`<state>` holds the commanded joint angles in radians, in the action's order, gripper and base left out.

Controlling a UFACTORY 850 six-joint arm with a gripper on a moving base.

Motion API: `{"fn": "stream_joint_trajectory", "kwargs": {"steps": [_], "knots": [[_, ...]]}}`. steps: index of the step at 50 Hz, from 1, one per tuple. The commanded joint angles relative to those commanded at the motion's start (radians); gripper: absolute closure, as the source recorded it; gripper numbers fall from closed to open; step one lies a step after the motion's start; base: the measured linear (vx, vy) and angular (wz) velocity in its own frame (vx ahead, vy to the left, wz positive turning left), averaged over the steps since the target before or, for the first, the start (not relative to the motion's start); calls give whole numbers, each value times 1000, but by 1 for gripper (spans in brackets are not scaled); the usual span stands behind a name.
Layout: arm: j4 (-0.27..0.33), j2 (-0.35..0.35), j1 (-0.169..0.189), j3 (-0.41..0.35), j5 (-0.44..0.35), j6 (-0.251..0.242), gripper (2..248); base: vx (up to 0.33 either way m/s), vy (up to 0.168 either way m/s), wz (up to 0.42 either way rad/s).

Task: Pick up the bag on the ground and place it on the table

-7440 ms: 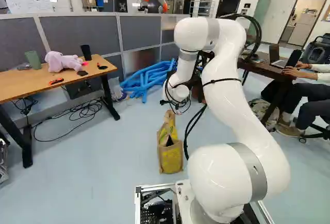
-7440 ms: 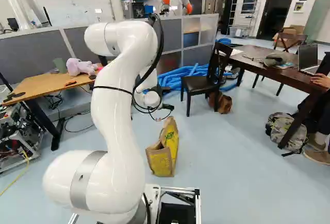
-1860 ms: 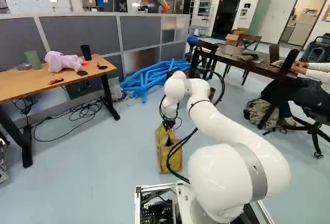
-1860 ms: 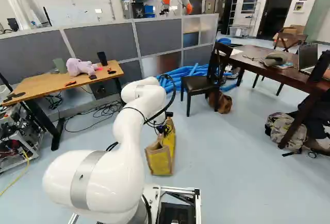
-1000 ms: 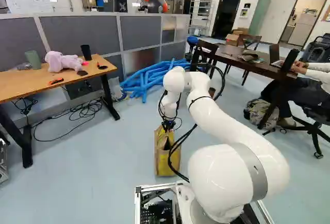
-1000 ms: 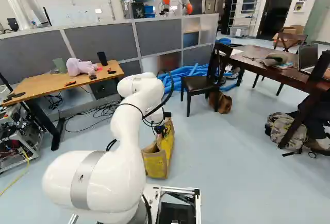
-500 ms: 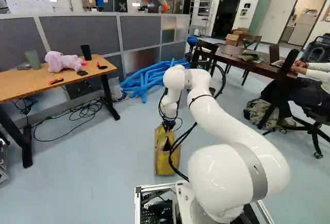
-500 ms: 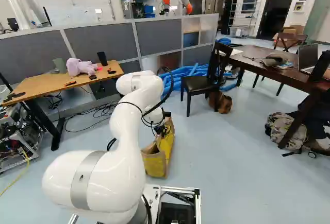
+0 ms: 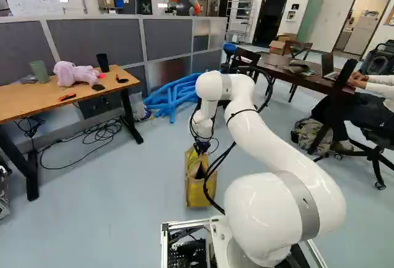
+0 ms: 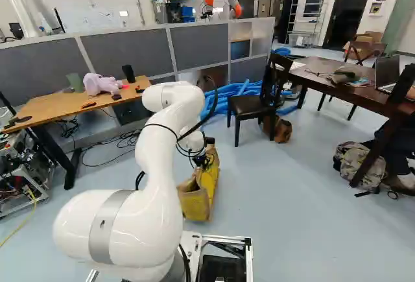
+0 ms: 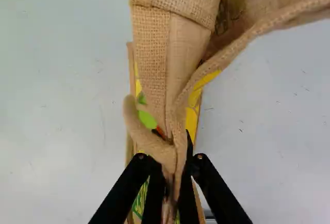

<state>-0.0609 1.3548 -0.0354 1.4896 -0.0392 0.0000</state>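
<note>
Left base view: bag (image 9: 201,193) at 6 o'clock, below the arm's (image 9: 265,135) far end; wooden tabletop (image 9: 37,103) at 9 o'clock. Right base view: bag at 6 o'clock, floor (image 10: 292,223) contact unclear. Wrist view: jaws pinching the bag's handle (image 11: 179,131).

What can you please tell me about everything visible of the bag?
The bag looks like coarse woven tan cloth, with yellow panels, green patches and a rope-like tan handle. It is roughly upright just ahead of the base, its top partly open. The gripper is shut on tan material at its top. Whether its bottom touches the floor is unclear.
</note>
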Motion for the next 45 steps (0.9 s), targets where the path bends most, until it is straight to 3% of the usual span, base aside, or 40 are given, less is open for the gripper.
{"fn": "stream_joint_trajectory", "kwargs": {"steps": [45], "knots": [[0, -184, -1, -183, 0, 0, 222, 0, 0, 0]]}}
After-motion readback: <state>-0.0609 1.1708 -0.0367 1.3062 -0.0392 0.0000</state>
